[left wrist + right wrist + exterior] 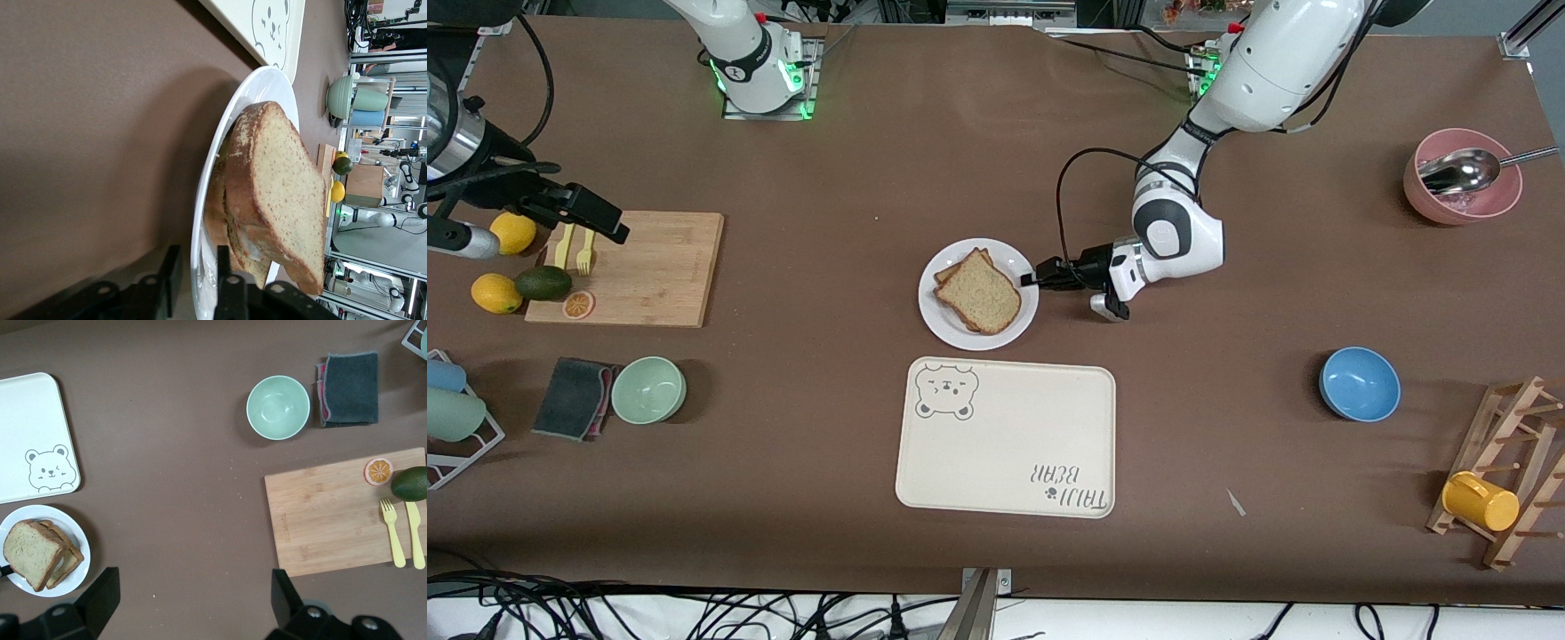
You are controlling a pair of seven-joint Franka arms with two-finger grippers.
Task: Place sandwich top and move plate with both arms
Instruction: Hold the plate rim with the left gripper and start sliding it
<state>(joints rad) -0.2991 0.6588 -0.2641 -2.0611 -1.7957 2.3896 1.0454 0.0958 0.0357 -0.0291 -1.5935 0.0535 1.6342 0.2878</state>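
The white plate (1007,254) lies mid-table, farther from the front camera than the cream tray. The sandwich top (980,292), a speckled light-brown slice, lies on a lower slice on the plate. My left gripper (1031,278) is at the plate's rim on the left arm's side. In the left wrist view its open fingers (172,272) straddle the plate rim (260,87), one under it and one over it, with the sandwich top (287,193) just past them. My right gripper (605,222) is open and empty over the cutting board's end; it waits (193,600).
Cream bear tray (1005,436) lies just nearer the camera than the plate. Wooden cutting board (649,267) with a fork, a knife, lemons and an avocado, green bowl (648,389) and grey cloth are toward the right arm's end. Blue bowl (1359,382), pink bowl (1463,187) and mug rack are toward the left arm's end.
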